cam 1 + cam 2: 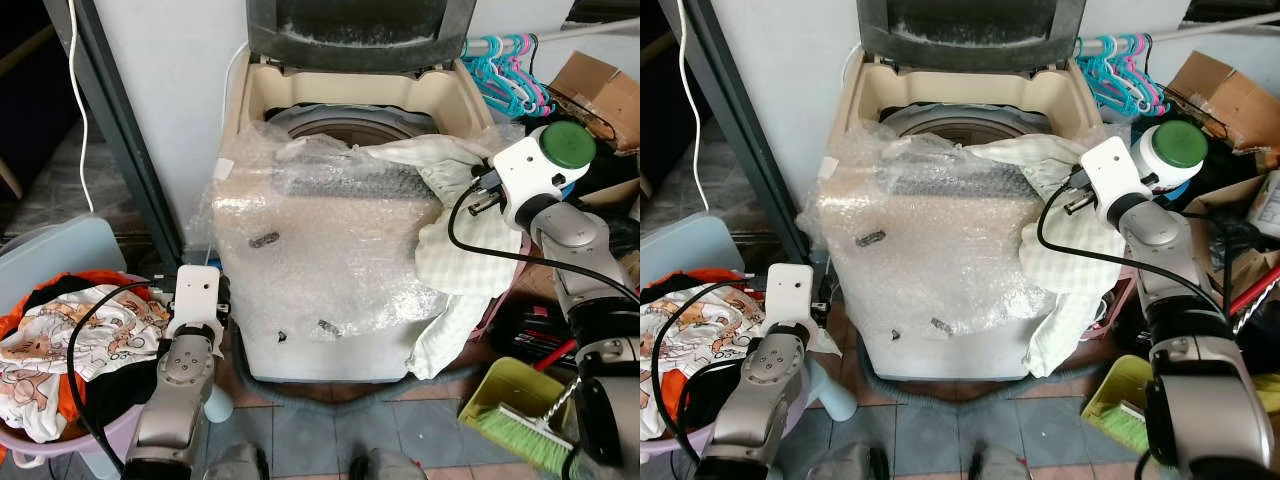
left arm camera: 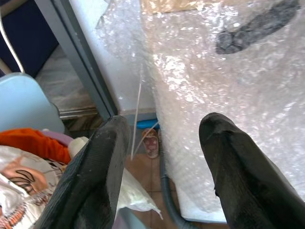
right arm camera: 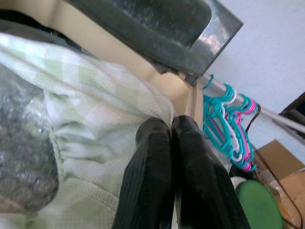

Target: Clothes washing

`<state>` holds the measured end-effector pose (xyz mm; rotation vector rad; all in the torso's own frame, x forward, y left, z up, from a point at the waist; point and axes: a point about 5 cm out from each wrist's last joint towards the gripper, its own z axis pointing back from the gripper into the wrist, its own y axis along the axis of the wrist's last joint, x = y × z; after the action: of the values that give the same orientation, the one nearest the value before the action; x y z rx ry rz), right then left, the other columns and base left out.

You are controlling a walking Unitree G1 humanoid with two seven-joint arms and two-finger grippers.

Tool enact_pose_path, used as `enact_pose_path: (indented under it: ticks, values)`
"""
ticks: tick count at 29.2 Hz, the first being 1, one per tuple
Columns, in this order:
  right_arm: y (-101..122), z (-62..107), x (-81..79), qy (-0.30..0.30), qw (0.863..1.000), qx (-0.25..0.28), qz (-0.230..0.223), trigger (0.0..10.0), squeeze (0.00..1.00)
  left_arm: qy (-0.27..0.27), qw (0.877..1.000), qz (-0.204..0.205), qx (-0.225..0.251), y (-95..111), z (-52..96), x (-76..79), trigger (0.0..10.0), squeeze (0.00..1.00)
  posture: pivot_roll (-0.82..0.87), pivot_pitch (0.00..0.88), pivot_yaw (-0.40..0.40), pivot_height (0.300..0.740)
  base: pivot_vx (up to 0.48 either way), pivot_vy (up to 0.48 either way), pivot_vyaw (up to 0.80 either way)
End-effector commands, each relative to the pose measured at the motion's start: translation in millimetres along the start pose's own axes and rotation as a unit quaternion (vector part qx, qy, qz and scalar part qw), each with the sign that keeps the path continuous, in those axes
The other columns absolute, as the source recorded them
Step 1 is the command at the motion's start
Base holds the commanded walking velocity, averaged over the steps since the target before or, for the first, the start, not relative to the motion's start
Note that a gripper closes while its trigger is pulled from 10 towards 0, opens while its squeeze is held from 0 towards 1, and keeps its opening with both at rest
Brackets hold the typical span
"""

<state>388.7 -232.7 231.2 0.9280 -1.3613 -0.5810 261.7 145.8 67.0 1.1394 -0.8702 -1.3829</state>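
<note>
A beige top-loading washing machine (image 1: pixel 262 95) stands before me with its lid up, its front wrapped in bubble wrap (image 1: pixel 330 260). A pale green checked cloth (image 1: pixel 465 255) lies over the machine's right front corner and hangs down its side. My right gripper (image 3: pixel 170 125) is raised at that corner, shut on the cloth's upper edge near the drum opening (image 1: pixel 345 125). My left gripper (image 2: pixel 162 136) hangs low beside the machine's left front, open with nothing in it. A purple basket (image 1: pixel 30 442) at my lower left holds white printed, orange and black clothes (image 1: pixel 70 335).
Teal and pink hangers (image 1: pixel 505 70) and a cardboard box (image 1: pixel 600 85) sit right of the machine. A green dustpan with brush (image 1: pixel 515 410) lies on the floor at the right. A grey hose (image 1: pixel 300 398) runs under the machine. A dark metal post (image 1: pixel 125 130) stands at the left.
</note>
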Motion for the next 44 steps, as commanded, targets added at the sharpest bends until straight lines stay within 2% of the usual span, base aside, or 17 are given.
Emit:
enact_pose_path:
  ticks: [1,3,8,12,17,19,20,21,22,26,28,31,32,33,37,41,44]
  values:
    - [17.6,-9.9,2.7,-0.011,1.000,0.027,0.001,0.0,0.00,0.001,1.000,-0.009,0.002,1.5,-0.7,1.1,10.0,0.00,-0.03,0.033,-0.016,0.740,0.000,0.000,0.00]
    - [59.2,-30.7,1.2,-0.011,0.997,0.077,-0.004,0.0,0.00,0.002,1.000,-0.007,0.004,3.0,-1.2,2.6,10.0,0.00,-0.02,0.034,-0.024,0.740,0.000,0.000,0.00]
    - [97.4,-44.7,-6.8,-0.006,0.992,0.127,-0.016,0.0,0.00,0.007,1.000,-0.005,0.005,3.5,-0.2,1.8,10.0,0.00,-0.01,0.036,-0.036,0.740,0.000,0.000,0.00]
    - [163.0,-55.7,-32.1,0.015,0.969,0.238,-0.069,0.0,0.00,0.016,1.000,-0.004,0.007,3.5,1.0,-1.1,10.0,0.00,0.02,0.035,-0.048,0.740,0.000,0.000,0.00]
    - [194.2,-58.5,-62.4,0.032,0.954,0.285,-0.087,0.0,0.00,0.028,0.999,-0.006,0.017,6.8,1.1,-3.3,10.0,0.00,0.05,0.037,-0.058,0.740,0.000,0.000,0.00]
    - [179.6,-64.9,-97.3,0.082,0.970,0.224,-0.042,0.4,0.00,0.030,0.999,-0.006,0.017,6.9,2.0,-3.5,10.0,0.00,0.06,0.038,-0.060,0.740,0.000,0.000,0.00]
    - [154.1,-67.8,-119.3,0.128,0.980,0.151,-0.035,10.0,0.30,0.031,0.999,-0.006,0.016,6.4,3.1,-3.0,10.0,0.00,0.06,0.040,-0.061,0.740,0.000,0.000,0.00]
    - [146.2,-68.0,-124.3,0.141,0.981,0.130,-0.041,10.0,0.30,0.031,0.999,-0.006,0.016,6.3,3.5,-2.9,10.0,0.00,0.06,0.040,-0.061,0.740,0.000,0.000,0.00]
    - [125.8,-67.1,-132.6,0.165,0.982,0.082,-0.036,10.0,1.00,0.030,0.999,-0.005,0.016,6.1,4.2,-2.4,10.0,0.00,0.07,0.039,-0.064,0.740,0.000,0.000,0.00]
    - [98.6,-61.4,-127.7,0.191,0.978,0.069,-0.039,10.0,1.00,0.030,0.999,-0.005,0.013,5.3,4.6,-2.6,10.0,0.00,0.06,0.042,-0.057,0.740,0.000,0.000,0.00]
    - [84.4,-57.5,-112.2,0.194,0.978,0.067,-0.040,10.0,1.00,0.026,1.000,-0.008,0.011,4.7,4.1,-2.4,10.0,0.00,0.04,0.042,-0.048,0.740,0.000,0.000,0.00]
    - [78.7,-51.8,-79.2,0.159,0.981,0.100,-0.038,10.0,1.00,0.017,1.000,-0.011,0.012,5.7,2.4,0.6,10.0,0.00,0.03,0.042,-0.043,0.740,0.000,0.000,0.00]
    - [78.0,-44.5,-55.4,0.139,0.980,0.137,-0.024,10.0,1.00,0.013,1.000,-0.011,0.013,6.7,1.3,2.1,10.0,0.00,0.01,0.042,-0.037,0.740,0.000,0.000,0.00]
    - [78.0,-44.5,-55.4,0.139,0.980,0.137,-0.024,10.0,1.00,0.013,1.000,-0.011,0.013,6.7,1.3,2.1,10.0,0.00,0.01,0.042,-0.037,0.740,0.000,0.000,0.00]
    - [59.4,-19.1,-5.9,0.106,0.980,0.168,-0.019,10.0,1.00,0.002,1.000,-0.012,0.011,5.4,0.5,5.2,10.0,0.00,-0.02,0.044,-0.024,0.740,0.000,0.000,0.00]
    - [29.9,7.6,11.2,0.132,0.981,0.143,-0.025,10.0,1.00,-0.005,1.000,-0.013,0.010,5.5,-0.5,7.3,10.0,0.00,-0.03,0.046,-0.011,0.740,0.000,0.000,0.00]
    - [12.7,25.3,9.9,0.170,0.977,0.123,-0.022,10.0,1.00,-0.008,1.000,-0.015,0.011,6.2,-1.5,7.3,10.0,0.00,-0.04,0.047,-0.004,0.740,0.000,0.000,0.00]
